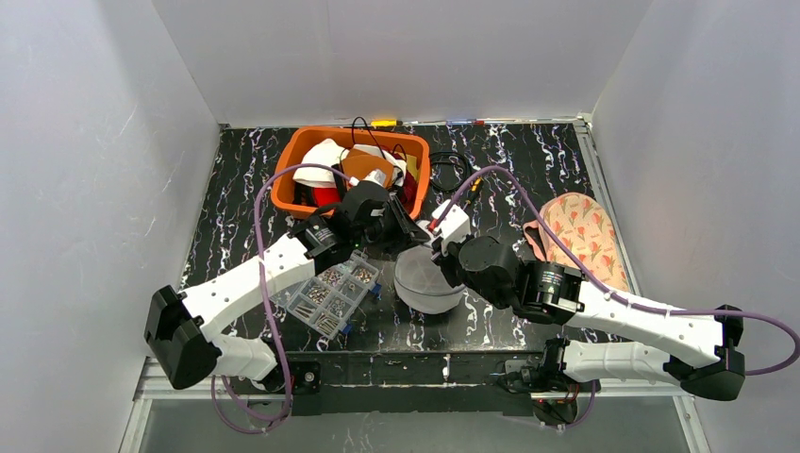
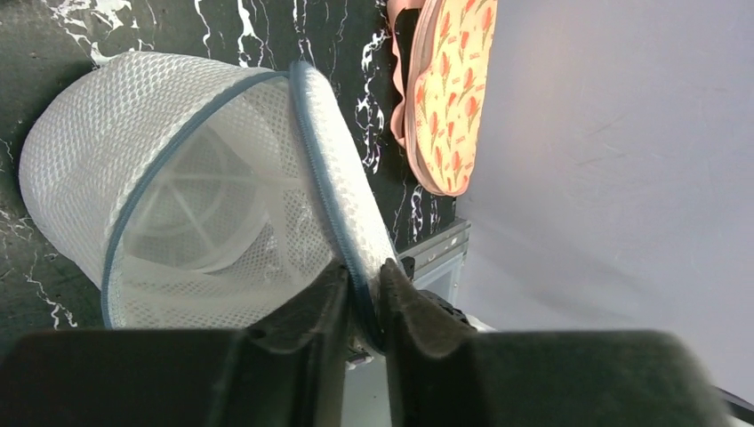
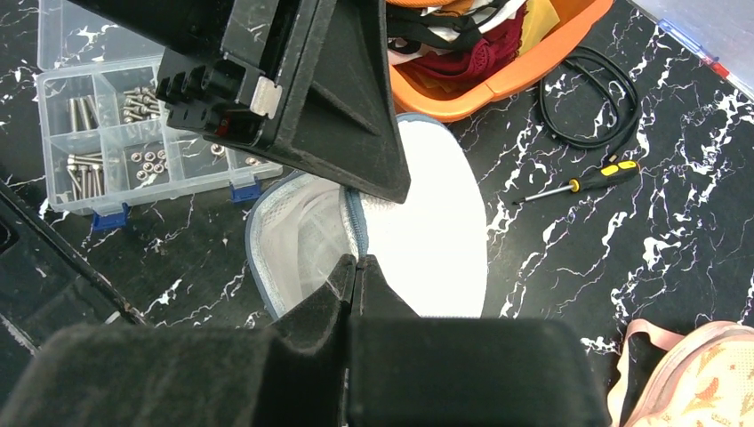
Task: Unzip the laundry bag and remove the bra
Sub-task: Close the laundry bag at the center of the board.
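The white mesh laundry bag (image 1: 426, 283) lies mid-table with its blue zipper rim (image 2: 320, 169) parted, so its inside shows. My left gripper (image 2: 364, 285) is shut on the bag's zipper edge and holds the flap up. My right gripper (image 3: 358, 267) is shut at the zipper line of the bag (image 3: 436, 240), just below my left gripper (image 3: 302, 89). What its tips pinch is the bag's zipper edge. The pink floral bra (image 1: 580, 236) lies on the table to the right, outside the bag. It also shows in the left wrist view (image 2: 449, 89) and the right wrist view (image 3: 702, 374).
An orange basket (image 1: 354, 170) of clothes stands behind the bag. A clear screw box (image 1: 330, 293) sits to the bag's left. A black cable (image 3: 587, 98) and a screwdriver (image 3: 578, 182) lie behind right. White walls enclose the table.
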{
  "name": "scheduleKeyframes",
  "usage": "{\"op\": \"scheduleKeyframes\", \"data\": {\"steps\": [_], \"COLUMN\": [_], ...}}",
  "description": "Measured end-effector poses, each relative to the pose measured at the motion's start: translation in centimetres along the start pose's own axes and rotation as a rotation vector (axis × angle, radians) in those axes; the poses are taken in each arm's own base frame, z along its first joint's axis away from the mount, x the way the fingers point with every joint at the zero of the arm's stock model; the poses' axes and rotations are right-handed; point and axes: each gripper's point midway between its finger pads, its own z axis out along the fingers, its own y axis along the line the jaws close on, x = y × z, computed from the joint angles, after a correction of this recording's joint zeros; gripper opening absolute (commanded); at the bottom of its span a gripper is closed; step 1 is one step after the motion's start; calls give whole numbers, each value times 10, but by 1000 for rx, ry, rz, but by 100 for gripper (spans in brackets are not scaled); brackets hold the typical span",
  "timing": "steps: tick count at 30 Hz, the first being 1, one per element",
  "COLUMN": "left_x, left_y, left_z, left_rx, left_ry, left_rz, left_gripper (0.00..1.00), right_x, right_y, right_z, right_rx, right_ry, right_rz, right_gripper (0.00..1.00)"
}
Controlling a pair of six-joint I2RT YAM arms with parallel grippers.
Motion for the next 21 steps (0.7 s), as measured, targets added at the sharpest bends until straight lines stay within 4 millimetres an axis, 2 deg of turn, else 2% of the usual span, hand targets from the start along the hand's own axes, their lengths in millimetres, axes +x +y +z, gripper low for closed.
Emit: {"op": "scheduleKeyframes", "data": {"steps": [3,4,6,8,11,13,17,21], "left_x": [-1,-1,-2,-3,-1,1,5,6], "left_y": [-2,-3,-5,-5,-1,6,23,34], "left_z": [-3,-5,-8,-10,-13,-15,-20,-18], "left_rx": [9,14,21,25,23,17,12,8], "left_ry": [-4,-6,-10,-15,-16,-15,-21,-23], "left_rz": [-2,-1,2,5,14,21,34,45], "left_gripper": [2,0,0,0,0,0,0,0], "right_x": [0,0,-1,-1,4,10,19,29], "right_y": [2,3,5,6,8,7,0,-24], "right_z": [0,0,1,2,4,3,2,14], "right_rx": [-8,-13,-22,-27,-24,-18,7,55], "right_ry": [0,-1,-6,-10,-4,-4,-10,-2], "right_rz": [1,2,10,22,43,66,139,284], "right_gripper": [4,13,40,61,79,85,89,89]}}
